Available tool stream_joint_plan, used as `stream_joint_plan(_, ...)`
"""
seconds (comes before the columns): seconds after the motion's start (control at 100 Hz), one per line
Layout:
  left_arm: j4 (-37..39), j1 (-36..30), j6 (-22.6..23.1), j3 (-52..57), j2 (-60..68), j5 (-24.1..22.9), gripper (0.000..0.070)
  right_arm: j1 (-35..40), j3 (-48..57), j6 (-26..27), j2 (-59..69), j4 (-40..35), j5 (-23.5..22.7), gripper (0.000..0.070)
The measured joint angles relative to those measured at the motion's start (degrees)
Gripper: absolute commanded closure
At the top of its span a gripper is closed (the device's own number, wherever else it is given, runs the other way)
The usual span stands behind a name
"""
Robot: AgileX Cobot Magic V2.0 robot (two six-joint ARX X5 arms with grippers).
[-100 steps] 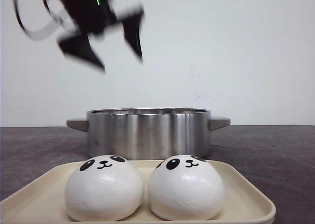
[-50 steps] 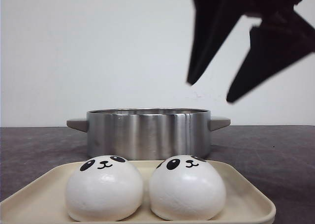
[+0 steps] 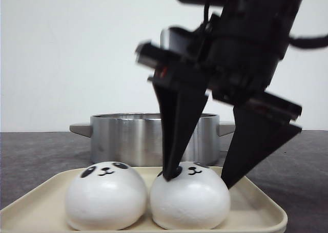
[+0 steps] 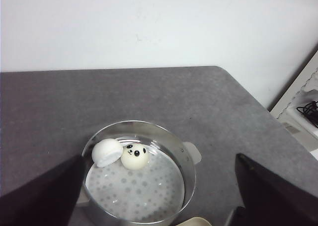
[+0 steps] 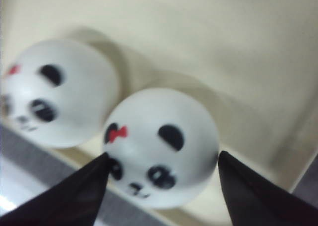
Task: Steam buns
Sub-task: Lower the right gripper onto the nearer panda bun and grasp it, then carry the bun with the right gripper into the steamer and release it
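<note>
The right gripper [image 3: 202, 179] stands spread over the tray [image 3: 256, 199], one finger touching the near-side face of the right bun [image 3: 188, 202], the other just off its far flank; the wrist view shows the bun [image 5: 161, 146] lying between the two tips. To do this grasp well, I judge the gripper should sink a little lower so the pads meet the dome at its widest part, then press gently, since the bun looks soft and would squash or slip under a hard pinch. The left bun [image 3: 105, 196] touches the gripped one on the side away from the open finger, so a straight lift should avoid dragging it.

Beyond the gripper sits the pot [image 3: 128, 135]; two buns [image 4: 121, 153] already lie inside, against its wall.

The left gripper [image 4: 159, 206] hovers spread above the pot, holding nothing.

A couple of seconds ago the right gripper was high above the pot's handle; it has since dropped onto the bun, and both tray buns have shifted slightly.
</note>
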Motion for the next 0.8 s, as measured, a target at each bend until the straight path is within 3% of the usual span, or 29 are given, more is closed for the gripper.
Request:
stream_joint_plan(0.14, -0.1, 0.0, 0.0, 0.0, 0.0, 0.0, 0.012, 0.0, 0.0, 0.7, 1.3, 1.0, 0.6, 0.0324)
stream_joint_plan(0.18, -0.1, 0.0, 0.0, 0.0, 0.0, 0.0, 0.012, 0.1, 0.0, 1.0, 1.6, 1.1, 0.7, 0.0449)
stream_joint_plan(0.23, -0.2, 0.0, 0.0, 0.0, 0.0, 0.0, 0.012, 0.1, 0.0, 1.5, 1.9, 1.1, 0.7, 0.07)
stream_joint_plan(0.26, -0.2, 0.0, 0.0, 0.0, 0.0, 0.0, 0.012, 0.1, 0.0, 1.5, 2.0, 1.2, 0.8, 0.0677)
stream_joint_plan(0.53, -0.5, 0.0, 0.0, 0.0, 0.0, 0.0, 0.012, 0.1, 2.7, 1.4, -0.8, 1.1, 3.7, 0.0688)
stream_joint_plan(0.71, -0.3, 0.0, 0.0, 0.0, 0.0, 0.0, 0.012, -1.0, 18.2, -3.2, -8.7, 3.4, 11.9, 0.0689)
stream_joint_plan(0.8, 0.4, 0.0, 0.0, 0.0, 0.0, 0.0, 0.012, -3.8, 24.5, -6.8, -8.9, 4.0, 12.2, 0.069)
